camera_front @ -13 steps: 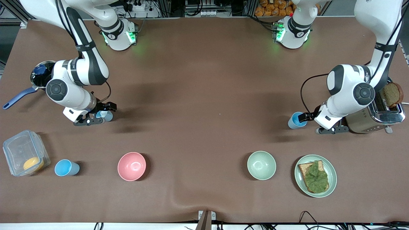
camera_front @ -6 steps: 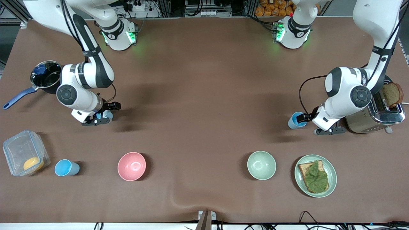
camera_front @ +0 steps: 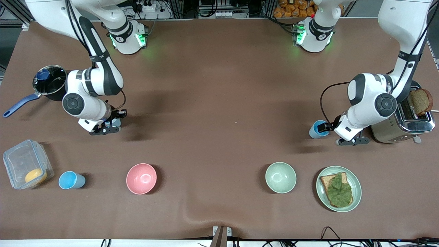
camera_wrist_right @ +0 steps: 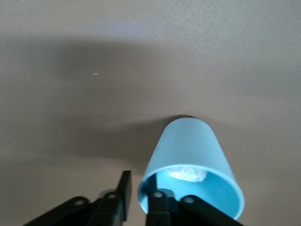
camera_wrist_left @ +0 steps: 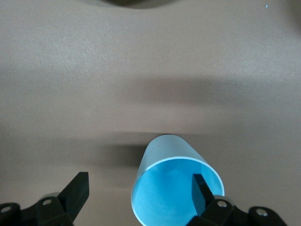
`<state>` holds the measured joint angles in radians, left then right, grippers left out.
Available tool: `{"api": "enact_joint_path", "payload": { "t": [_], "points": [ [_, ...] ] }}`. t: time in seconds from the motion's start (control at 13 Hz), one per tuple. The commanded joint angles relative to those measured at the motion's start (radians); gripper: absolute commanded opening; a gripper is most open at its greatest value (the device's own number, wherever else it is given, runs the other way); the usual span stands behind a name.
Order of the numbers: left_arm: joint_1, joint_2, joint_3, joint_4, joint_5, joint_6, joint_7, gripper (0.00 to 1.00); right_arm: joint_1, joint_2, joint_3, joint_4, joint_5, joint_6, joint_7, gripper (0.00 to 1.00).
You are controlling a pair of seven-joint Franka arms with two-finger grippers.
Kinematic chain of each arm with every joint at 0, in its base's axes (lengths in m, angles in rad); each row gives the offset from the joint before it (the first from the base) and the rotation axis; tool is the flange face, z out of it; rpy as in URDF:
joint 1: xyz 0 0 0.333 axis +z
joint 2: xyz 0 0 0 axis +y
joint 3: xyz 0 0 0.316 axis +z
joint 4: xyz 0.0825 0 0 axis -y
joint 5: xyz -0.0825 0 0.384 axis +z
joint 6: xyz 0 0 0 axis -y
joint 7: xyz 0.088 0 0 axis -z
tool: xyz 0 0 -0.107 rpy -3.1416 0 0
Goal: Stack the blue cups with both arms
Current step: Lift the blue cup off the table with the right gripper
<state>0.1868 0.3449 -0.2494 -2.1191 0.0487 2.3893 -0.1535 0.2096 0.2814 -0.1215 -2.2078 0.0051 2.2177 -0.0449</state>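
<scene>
One blue cup stands upright toward the right arm's end of the table. My right gripper is on it. In the right wrist view this cup has one finger inside its rim and one outside, and the gripper is closing on the wall. A second blue cup stands beside the toaster. My left gripper is at its rim. In the left wrist view the gripper is wide open, with one finger inside the cup. A third blue cup stands alone beside the clear box.
A saucepan and a clear lidded box sit at the right arm's end. A pink bowl, a pale green bowl and a plate with toast lie nearer the camera. A toaster stands by the left arm.
My right arm moved toward the table's middle onto its cup, and its fingers narrowed around the rim. My left arm shifted slightly toward its cup. The cups stayed in place.
</scene>
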Motion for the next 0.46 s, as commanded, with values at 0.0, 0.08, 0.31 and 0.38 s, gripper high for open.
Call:
{"api": "enact_joint_path", "payload": {
  "t": [0.0,0.08,0.31,0.38],
  "points": [
    [0.006,-0.003,-0.007,-0.009,-0.006,0.013,0.005,0.94,0.019,-0.002,-0.003,0.063,0.015,-0.087,0.016,0.0],
    [0.006,-0.009,-0.005,-0.019,-0.006,0.011,0.005,0.89,0.036,-0.002,-0.004,0.088,0.015,-0.117,0.016,0.0],
    [0.006,-0.006,-0.007,-0.021,-0.006,0.013,0.005,0.72,0.085,-0.002,-0.003,0.176,0.019,-0.215,0.058,0.0],
    [0.006,-0.007,-0.007,-0.022,-0.006,0.013,0.005,0.65,0.132,-0.001,-0.003,0.213,0.044,-0.254,0.124,0.0]
  ]
}}
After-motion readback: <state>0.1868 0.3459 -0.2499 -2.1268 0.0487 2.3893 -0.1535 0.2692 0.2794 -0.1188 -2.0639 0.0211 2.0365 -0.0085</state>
